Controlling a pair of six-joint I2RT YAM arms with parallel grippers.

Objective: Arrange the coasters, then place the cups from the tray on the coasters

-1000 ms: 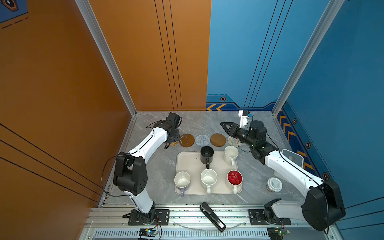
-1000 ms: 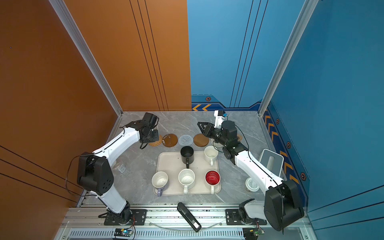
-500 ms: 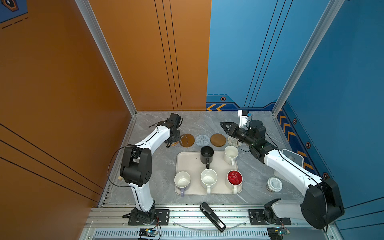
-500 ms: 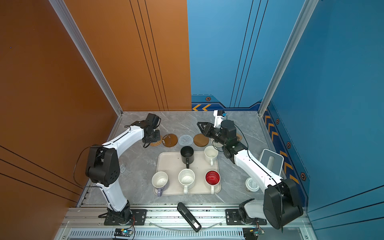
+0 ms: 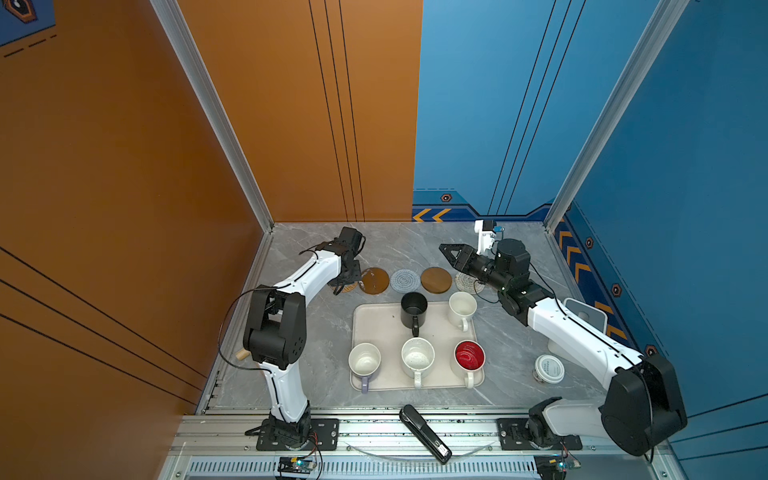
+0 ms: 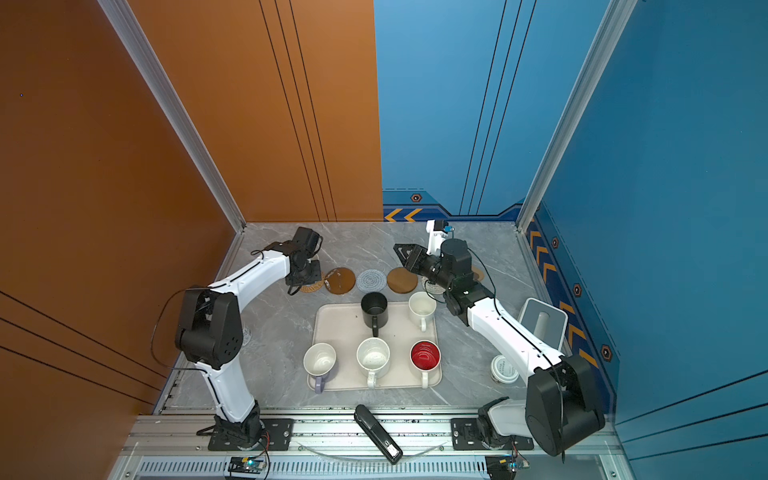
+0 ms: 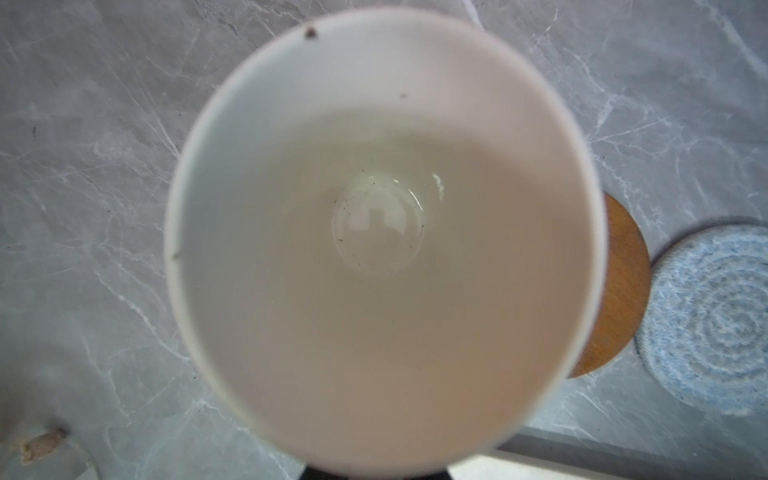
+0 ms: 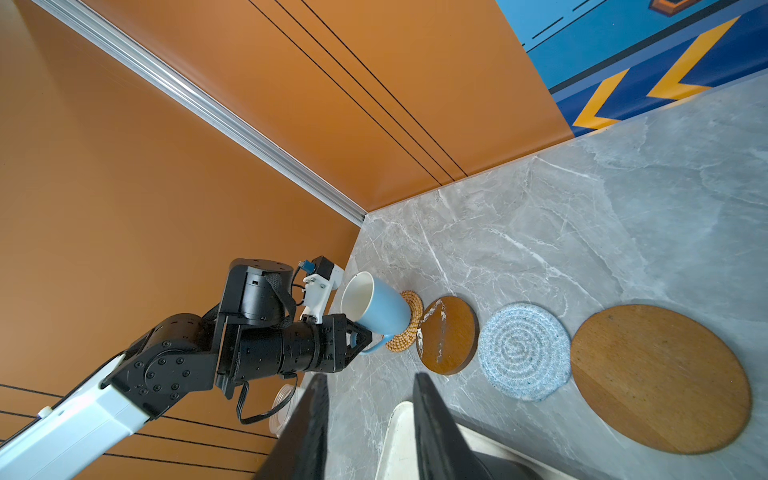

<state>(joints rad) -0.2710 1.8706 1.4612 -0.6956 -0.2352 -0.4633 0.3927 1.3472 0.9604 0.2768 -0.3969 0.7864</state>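
Mug [image 8: 382, 307], light blue, held at woven coaster [image 8: 409, 328].
Left gripper [image 8: 361, 338] clamps its handle; right gripper [image 8: 370, 376] jaws stand part open, empty, above the table [image 5: 415, 245].

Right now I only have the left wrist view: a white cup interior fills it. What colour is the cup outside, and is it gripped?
Observer: Light blue. The left tool pinches the blue cup by its handle.
Operator: I see a wooden disc and a crocheted one beside it. What's under it?
Observer: The rattan coaster, at the row's left end in both top views. The cup is upright over it. I can't tell if they touch.
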